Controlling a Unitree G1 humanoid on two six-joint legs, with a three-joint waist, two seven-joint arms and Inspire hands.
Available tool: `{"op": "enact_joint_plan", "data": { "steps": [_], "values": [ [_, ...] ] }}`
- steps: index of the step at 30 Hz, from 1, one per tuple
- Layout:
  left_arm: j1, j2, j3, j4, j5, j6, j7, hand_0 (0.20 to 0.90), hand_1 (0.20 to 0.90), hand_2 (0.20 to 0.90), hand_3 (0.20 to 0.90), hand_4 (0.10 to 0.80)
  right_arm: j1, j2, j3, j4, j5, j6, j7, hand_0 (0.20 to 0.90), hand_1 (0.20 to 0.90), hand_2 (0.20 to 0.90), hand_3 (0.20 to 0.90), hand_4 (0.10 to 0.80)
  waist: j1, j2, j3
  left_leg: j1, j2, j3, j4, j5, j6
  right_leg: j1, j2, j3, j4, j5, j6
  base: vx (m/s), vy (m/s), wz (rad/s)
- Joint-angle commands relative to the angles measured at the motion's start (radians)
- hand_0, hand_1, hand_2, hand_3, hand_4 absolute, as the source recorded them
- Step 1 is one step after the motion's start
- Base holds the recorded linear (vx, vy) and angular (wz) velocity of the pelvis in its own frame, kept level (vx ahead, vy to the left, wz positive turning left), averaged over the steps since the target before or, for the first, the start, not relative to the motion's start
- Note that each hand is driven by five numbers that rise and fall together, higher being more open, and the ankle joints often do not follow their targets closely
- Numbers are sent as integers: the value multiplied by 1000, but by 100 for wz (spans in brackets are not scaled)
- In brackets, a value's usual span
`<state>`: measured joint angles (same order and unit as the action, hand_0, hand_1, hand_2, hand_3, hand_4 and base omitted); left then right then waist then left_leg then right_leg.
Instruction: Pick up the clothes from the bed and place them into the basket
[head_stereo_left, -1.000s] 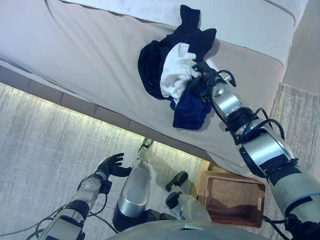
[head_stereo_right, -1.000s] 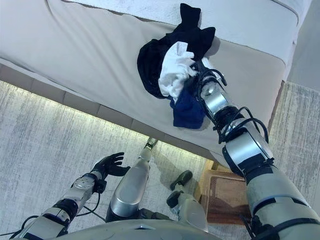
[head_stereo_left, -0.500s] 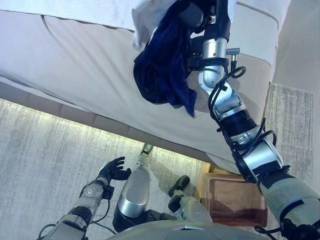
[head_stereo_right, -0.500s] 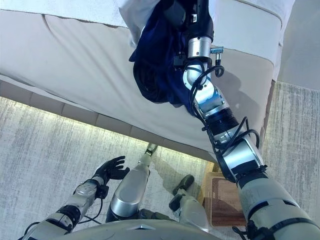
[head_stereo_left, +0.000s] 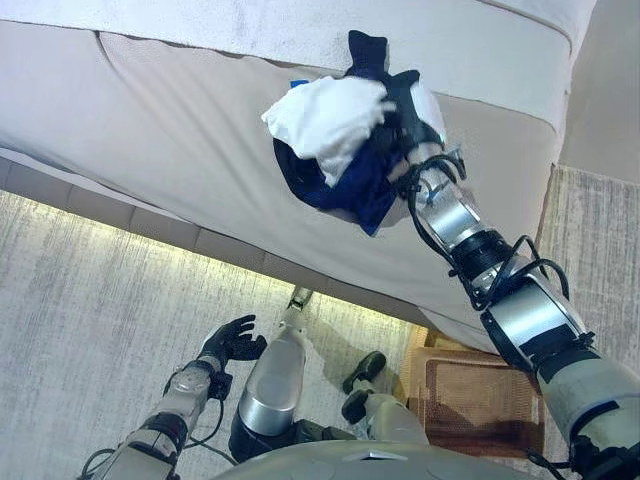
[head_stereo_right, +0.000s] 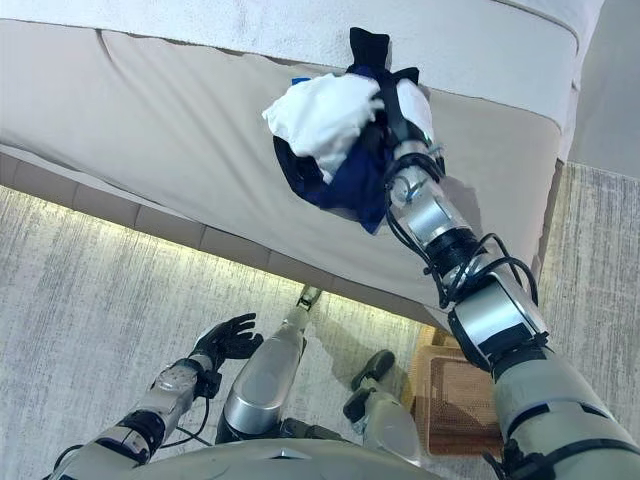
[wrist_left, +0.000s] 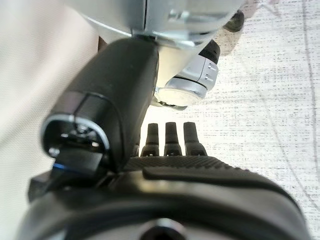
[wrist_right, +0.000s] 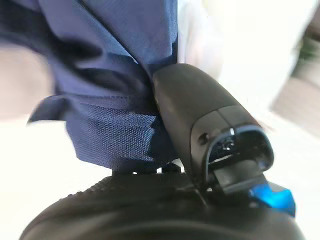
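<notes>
A bundle of clothes, white cloth (head_stereo_left: 325, 115) over navy cloth (head_stereo_left: 350, 185), hangs just above the beige bed (head_stereo_left: 150, 120), gripped by my right hand (head_stereo_left: 405, 110). Up close in the right wrist view, the navy fabric (wrist_right: 110, 75) is pressed against that hand's thumb (wrist_right: 200, 120). The brown wicker basket (head_stereo_left: 475, 395) stands on the floor at the lower right, under my right arm. My left hand (head_stereo_left: 230, 340) hangs low over the carpet, open and holding nothing; its straight fingers (wrist_left: 170, 140) show in the left wrist view.
The bed fills the upper half of both eye views, its front edge running diagonally down to the right. Grey carpet (head_stereo_left: 80, 290) covers the floor on the left. A strip of carpet (head_stereo_left: 600, 230) also shows to the right of the bed.
My right hand with the clothes bundle rose high off the bed half a second ago and has now come back down lower, the clothes still in its grip. The left hand has barely moved.
</notes>
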<state>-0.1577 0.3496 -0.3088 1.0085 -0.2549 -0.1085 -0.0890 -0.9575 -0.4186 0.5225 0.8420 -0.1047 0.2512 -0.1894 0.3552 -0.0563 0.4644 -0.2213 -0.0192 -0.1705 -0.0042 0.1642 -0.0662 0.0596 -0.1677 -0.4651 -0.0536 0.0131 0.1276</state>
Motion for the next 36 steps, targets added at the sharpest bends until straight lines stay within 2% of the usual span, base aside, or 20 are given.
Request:
{"op": "enact_joint_plan", "data": {
  "steps": [1,9,12,19,22,26,30,31,36],
  "values": [
    [34,24,-66,15,3,11,-34,900,900,900,900,800,-96,-62,47,-16,22,14,78,900,900,900,900,800,18,-18,-82,112,-12,76,-48,-173,73,-92,-4,6,115,1,-14,-18,-56,0],
    [47,31,-62,-10,4,10,-18,900,900,900,900,800,-160,-74,0,-95,106,-24,-12,900,900,900,900,800,17,-28,-72,117,-12,80,-54,-171,73,-84,6,17,114,1,-16,-1,-4,0],
    [67,19,-60,-17,-4,-3,-7,900,900,900,900,800,-162,-83,-34,-202,63,-65,-85,900,900,900,900,800,6,-24,-69,103,-21,83,-40,-155,83,-93,0,16,117,16,-24,-65,83,0],
    [95,-7,-40,1,0,-28,-11,900,900,900,900,800,-136,-68,-61,-413,-85,-123,-153,900,900,900,900,800,1,-9,-73,104,-28,73,-27,-160,90,-92,-6,28,140,-4,-32,23,51,2],
    [99,-7,-31,6,8,-35,-18,900,900,900,900,800,-118,-62,-38,-448,-146,-103,-108,900,900,900,900,800,9,-7,-74,96,-32,62,-20,-159,90,-95,-12,20,154,-11,-34,18,12,4],
    [91,5,-35,6,6,-34,-23,900,900,900,900,800,-120,-57,20,-391,-215,-39,-30,900,900,900,900,800,30,-10,-69,97,-26,45,-13,-179,83,-90,-15,18,182,-49,-34,59,-43,7],
    [70,22,-40,1,3,-28,-27,900,900,900,900,800,-163,-45,92,-210,-249,70,81,900,900,900,900,800,60,-13,-54,79,-25,30,-8,-172,80,-91,-17,-2,194,-54,-39,-11,-55,10],
    [61,32,-43,-2,5,-25,-29,900,900,900,900,800,-180,-42,111,-121,-234,120,140,900,900,900,900,800,73,-16,-49,72,-25,24,-10,-169,78,-90,-17,-12,194,-55,-38,-13,-78,24],
    [38,49,-45,-3,13,-17,-36,900,900,900,900,800,-219,-28,125,54,-230,172,246,900,900,900,900,800,101,-21,-32,59,-26,10,-9,-162,77,-88,-15,-28,196,-56,-40,-5,-46,19]
  ]
}}
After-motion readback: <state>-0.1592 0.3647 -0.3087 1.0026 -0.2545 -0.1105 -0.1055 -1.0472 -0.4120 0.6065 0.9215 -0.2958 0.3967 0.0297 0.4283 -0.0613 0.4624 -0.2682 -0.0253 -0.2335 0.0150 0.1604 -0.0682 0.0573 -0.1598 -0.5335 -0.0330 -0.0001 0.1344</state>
